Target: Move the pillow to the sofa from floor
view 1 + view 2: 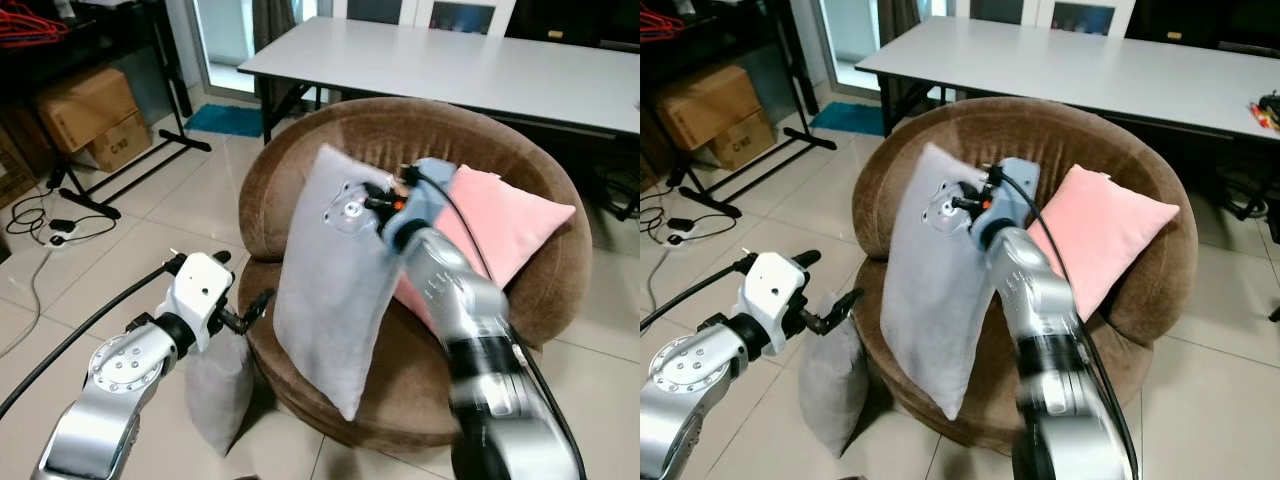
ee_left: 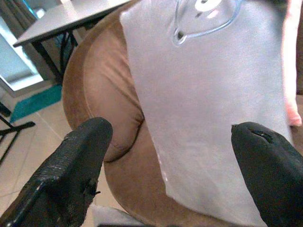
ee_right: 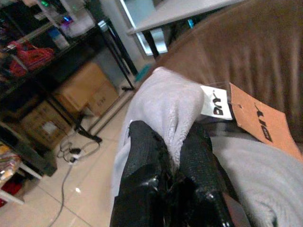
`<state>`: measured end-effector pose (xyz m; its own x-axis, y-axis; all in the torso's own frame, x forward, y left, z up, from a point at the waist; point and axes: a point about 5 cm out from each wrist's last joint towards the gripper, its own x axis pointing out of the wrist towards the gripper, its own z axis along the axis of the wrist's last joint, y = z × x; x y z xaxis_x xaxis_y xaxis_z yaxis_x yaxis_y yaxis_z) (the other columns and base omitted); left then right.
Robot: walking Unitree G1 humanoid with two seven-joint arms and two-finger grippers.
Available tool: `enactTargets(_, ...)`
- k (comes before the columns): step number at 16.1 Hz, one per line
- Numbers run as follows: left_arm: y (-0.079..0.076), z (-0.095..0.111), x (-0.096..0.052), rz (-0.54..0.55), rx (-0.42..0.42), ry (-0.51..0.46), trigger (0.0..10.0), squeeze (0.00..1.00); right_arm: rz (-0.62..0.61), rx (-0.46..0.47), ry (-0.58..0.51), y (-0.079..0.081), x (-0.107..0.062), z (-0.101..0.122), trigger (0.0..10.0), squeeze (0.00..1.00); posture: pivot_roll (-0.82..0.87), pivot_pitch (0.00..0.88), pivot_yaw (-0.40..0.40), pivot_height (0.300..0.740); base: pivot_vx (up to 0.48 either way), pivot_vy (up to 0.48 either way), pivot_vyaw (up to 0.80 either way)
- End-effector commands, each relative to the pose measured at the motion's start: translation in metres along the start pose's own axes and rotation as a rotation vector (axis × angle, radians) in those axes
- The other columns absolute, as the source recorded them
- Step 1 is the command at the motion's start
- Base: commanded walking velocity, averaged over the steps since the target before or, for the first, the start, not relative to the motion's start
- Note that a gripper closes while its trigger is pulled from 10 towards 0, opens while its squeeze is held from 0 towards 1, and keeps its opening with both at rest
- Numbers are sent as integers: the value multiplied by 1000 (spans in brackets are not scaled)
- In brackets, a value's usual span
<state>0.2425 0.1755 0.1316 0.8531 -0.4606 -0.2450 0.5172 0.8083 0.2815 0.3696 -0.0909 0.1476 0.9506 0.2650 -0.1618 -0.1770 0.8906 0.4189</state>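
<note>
Right gripper [image 3: 173, 156] pinching grey pillow's [image 1: 330, 280] corner

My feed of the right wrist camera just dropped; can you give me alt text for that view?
The right hand has its two black fingers pinched shut on a bunched corner of the grey pillow. White and orange tags hang from it against the brown sofa. Beyond lie cardboard boxes and tiled floor.
</note>
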Motion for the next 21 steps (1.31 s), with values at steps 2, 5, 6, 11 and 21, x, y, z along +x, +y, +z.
enactTargets(2,2,3,-2,-9,11,3,10000,388,-16,6,-79,-8,10,12,10000,0,-17,0,-4,740,0,0,0)
enactTargets(5,2,3,-7,-16,13,15,10000,388,-173,-74,-87,-32,14,14,10000,0,-3,0,-11,740,0,0,0)
enactTargets(6,1,3,-7,-19,10,15,10000,384,-208,-100,-90,-38,14,16,10000,0,-3,0,-11,740,0,0,0)
enactTargets(11,-6,9,-10,-65,-24,-27,10000,384,-382,-237,-75,-66,10,23,10000,0,3,0,-16,740,0,0,0)
enactTargets(21,-4,36,-5,-115,-148,-206,10000,392,-456,-227,-99,-77,5,23,10000,1000,-13,0,10,740,0,0,0)
